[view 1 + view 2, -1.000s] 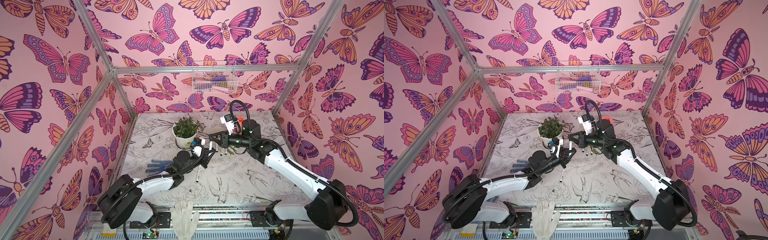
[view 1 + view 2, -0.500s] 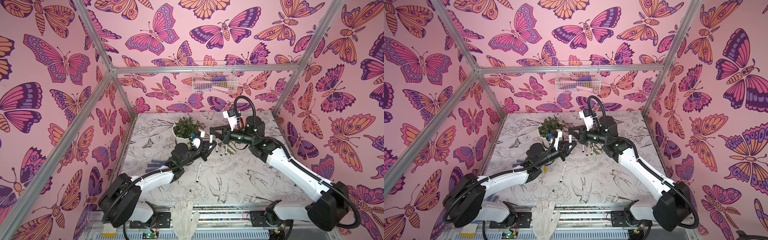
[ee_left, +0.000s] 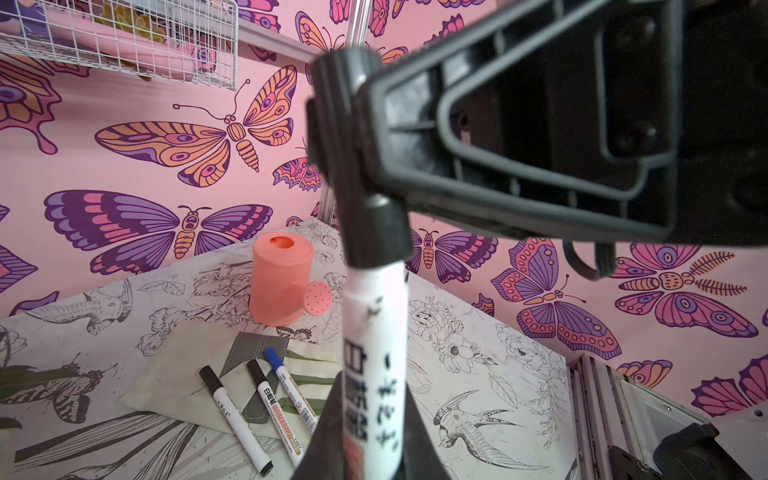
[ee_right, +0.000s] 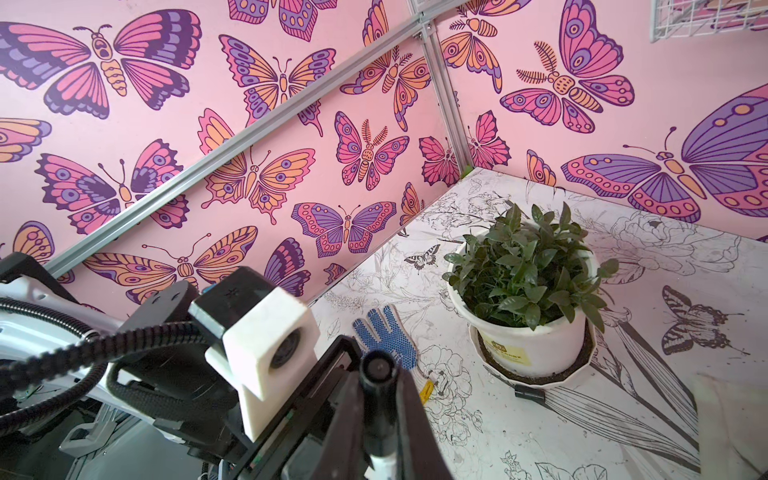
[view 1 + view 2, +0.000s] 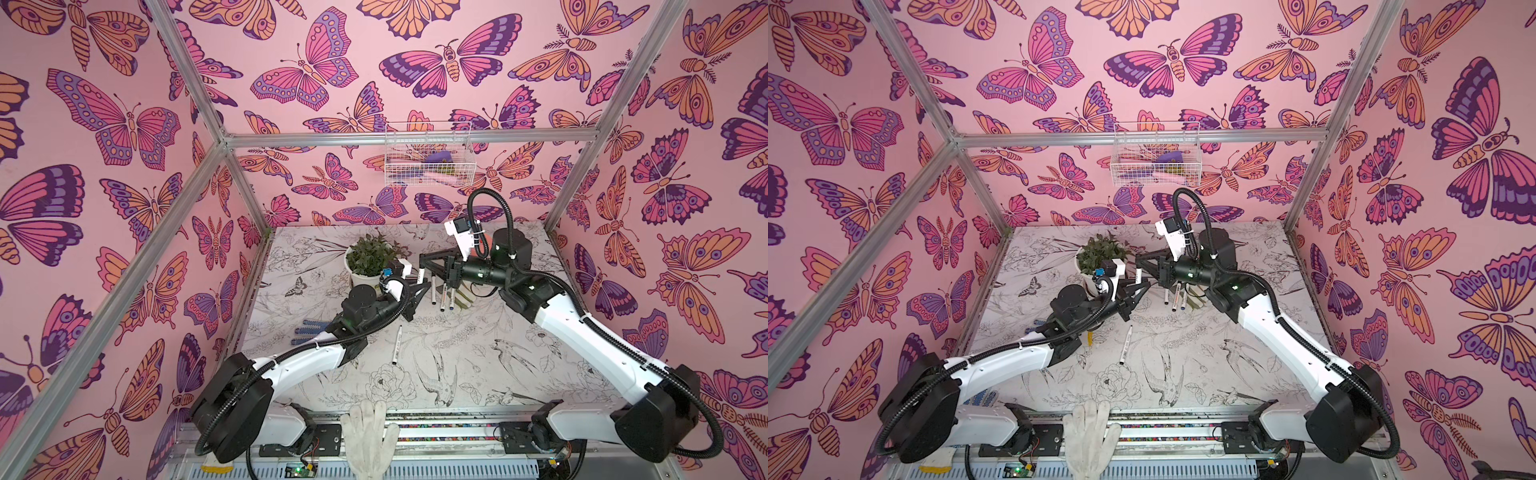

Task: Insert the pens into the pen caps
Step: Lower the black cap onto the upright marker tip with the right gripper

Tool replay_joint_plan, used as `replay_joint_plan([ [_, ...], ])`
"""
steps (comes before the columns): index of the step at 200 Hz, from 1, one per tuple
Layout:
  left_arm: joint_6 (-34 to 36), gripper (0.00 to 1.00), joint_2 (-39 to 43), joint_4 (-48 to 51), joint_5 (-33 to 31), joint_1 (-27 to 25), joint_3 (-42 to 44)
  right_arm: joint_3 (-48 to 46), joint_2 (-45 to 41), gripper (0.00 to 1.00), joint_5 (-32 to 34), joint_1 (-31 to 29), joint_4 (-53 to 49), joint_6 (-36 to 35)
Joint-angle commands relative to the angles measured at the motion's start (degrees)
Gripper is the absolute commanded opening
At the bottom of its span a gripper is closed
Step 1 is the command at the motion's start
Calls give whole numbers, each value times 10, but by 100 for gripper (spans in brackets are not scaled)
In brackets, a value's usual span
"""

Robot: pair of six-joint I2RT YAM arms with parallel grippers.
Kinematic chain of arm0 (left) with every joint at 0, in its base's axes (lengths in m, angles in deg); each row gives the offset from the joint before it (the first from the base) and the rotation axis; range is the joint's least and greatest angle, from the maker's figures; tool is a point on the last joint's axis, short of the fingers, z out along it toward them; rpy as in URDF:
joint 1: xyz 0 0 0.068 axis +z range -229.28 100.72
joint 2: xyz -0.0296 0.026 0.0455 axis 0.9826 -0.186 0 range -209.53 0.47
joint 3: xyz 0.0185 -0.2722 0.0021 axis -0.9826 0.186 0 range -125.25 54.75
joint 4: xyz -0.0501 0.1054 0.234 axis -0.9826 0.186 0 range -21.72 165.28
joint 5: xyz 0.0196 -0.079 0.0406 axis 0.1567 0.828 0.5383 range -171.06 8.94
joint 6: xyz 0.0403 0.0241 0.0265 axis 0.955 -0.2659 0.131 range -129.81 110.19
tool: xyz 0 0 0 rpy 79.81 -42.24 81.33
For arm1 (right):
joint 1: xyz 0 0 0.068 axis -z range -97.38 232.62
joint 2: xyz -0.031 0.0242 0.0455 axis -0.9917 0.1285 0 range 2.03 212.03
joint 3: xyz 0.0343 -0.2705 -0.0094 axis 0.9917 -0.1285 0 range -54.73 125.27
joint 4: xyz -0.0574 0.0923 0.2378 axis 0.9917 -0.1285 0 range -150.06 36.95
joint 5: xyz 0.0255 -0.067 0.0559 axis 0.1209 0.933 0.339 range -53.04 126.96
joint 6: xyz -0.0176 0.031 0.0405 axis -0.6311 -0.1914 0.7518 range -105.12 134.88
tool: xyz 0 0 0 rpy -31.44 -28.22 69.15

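And there it was, the two arms had met over the back of the tabletop (image 5: 478,374), just beside the potted plant (image 5: 370,259). A second earlier the left claw (image 5: 420,286) sat lower and nearer its own base, with a gap to the right claw (image 5: 422,258), and that gap was gone now. The left claw was clenched on the white barrel of the pen (image 3: 374,357), holding it upright, while the right claw was clamped from the side on the black cap (image 3: 376,235). In the left wrist view the cap sat over the pen's tip, in line with the barrel, its lower rim meeting the white; whether it had gone fully home I could not tell. That looked like the pressing stage of a fourth pairing. Three capped pens (image 3: 274,409), two black and one blue, lay side by side on a cloth (image 3: 166,382) under the right arm, and a lone pen (image 5: 397,345) lay on the open tabletop between the arms, well apart from both claws, too small to say whether it was capped
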State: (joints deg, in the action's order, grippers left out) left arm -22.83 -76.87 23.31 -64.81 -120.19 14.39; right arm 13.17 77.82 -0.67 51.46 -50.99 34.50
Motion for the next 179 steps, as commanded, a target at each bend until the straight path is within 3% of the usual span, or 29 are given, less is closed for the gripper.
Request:
replay_joint_plan([
  [1, 8, 0, 3, -106, -42, 5, -17, -8, -1, 14, -85, -22, -110, -4],
  [66, 29, 0, 8, -108, -40, -8, -5, 5, -10, 18, -61, -22, -121, -15],
  [120, 43, 0, 8, -108, -39, -14, -3, 7, -20, 42, -39, -22, -120, -15],
  [179, 66, 0, 8, -101, -46, -20, 8, 6, -41, 46, 17, -22, -131, -30],
])
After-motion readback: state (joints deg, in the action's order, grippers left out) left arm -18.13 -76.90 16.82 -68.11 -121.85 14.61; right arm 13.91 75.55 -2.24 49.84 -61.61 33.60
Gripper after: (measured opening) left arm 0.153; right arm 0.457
